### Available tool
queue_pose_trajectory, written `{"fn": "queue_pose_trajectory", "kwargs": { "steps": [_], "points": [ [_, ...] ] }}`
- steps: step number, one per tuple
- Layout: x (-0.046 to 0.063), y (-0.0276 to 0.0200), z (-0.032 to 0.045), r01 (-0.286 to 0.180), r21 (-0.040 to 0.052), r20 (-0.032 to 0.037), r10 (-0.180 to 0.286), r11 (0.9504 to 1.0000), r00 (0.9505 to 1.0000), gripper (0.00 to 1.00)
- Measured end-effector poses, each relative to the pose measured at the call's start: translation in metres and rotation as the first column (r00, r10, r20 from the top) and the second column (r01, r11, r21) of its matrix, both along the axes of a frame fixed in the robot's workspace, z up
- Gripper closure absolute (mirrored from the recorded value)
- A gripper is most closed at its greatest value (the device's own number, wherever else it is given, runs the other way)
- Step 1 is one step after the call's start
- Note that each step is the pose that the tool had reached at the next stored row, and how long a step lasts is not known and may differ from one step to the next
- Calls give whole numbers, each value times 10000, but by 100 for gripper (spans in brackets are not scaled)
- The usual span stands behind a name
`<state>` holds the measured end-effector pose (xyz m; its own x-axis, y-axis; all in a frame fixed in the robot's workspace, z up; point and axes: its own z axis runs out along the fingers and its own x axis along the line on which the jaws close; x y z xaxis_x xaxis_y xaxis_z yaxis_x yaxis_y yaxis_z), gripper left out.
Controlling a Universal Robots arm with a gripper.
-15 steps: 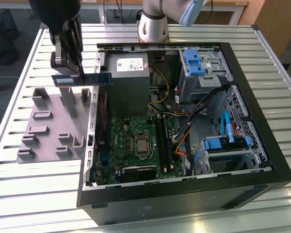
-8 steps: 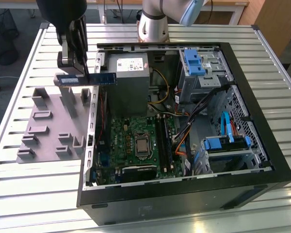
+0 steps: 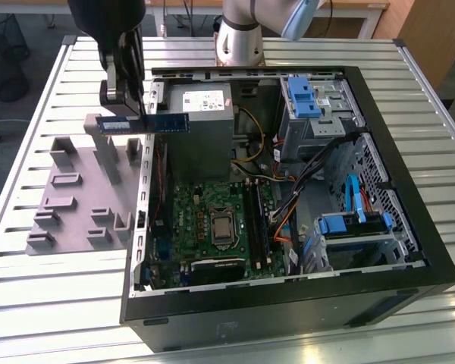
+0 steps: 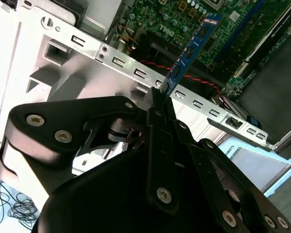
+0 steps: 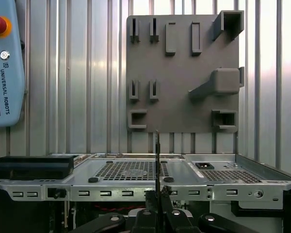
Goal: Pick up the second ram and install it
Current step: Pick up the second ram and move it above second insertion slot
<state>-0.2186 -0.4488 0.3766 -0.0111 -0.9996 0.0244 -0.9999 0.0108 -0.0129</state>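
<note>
Metal slatted worktop [image 3: 45, 303] is carrying the open black case [image 3: 288, 318] and, beside it, the grey tray [image 3: 83, 199]. Fingers [image 4: 154, 110] are pinching the ram [image 3: 155, 122], which is hanging level over the case's tray-side edge. I'm thinking it's needing squaring to the slots [image 3: 255, 220] and even pressure, no twisting.

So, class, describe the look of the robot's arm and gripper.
The arm is silver-grey and tubular, with a light blue joint cap. The gripper is matte black: linked bars, silver pivot screws, narrow flat fingers.
</note>
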Motion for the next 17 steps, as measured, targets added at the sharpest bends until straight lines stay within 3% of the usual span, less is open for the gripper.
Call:
{"fn": "queue_pose_trajectory", "kwargs": {
  "steps": [17],
  "points": [
    [315, 0, 0, 0, 0, 0, 0, 10000, 10000, 86]
  ]
}}
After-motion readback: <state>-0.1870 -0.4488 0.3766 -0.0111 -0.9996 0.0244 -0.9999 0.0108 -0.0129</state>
